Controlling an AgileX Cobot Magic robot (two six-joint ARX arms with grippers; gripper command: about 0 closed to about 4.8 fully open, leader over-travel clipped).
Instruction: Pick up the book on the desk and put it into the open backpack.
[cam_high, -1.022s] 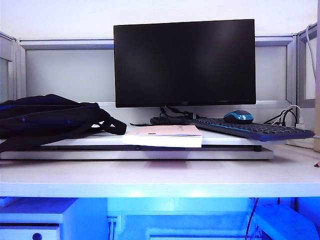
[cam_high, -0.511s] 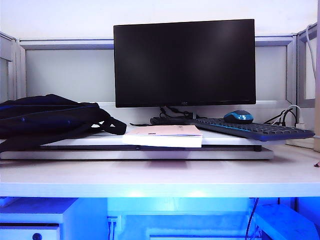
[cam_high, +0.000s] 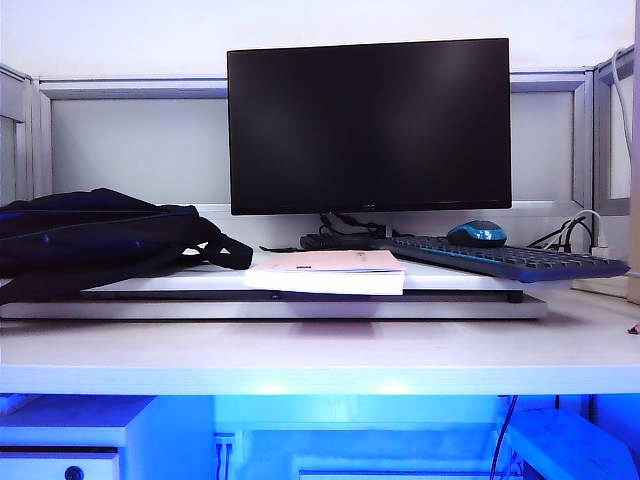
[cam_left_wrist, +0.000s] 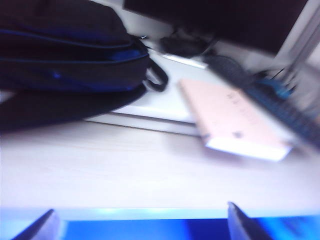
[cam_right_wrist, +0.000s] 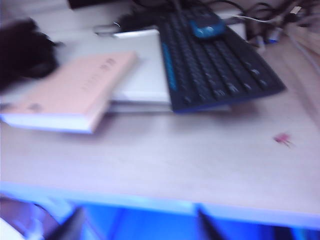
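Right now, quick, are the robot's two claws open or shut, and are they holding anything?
Left gripper: open, holding nothing, back by the desk's front edge.
Right gripper: open, holding nothing, also by the front edge.

small print on the book (cam_high: 330, 266) cover, perhaps a title, too blurred to read

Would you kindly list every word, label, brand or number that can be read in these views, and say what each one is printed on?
Nothing here can be read for certain.
Book cover: small dark print, too blurred to read in both wrist views.
Monitor lower bezel: a tiny logo, too small to read.
Keyboard keys: legends blurred, unreadable.
Backpack and mouse: no visible text.
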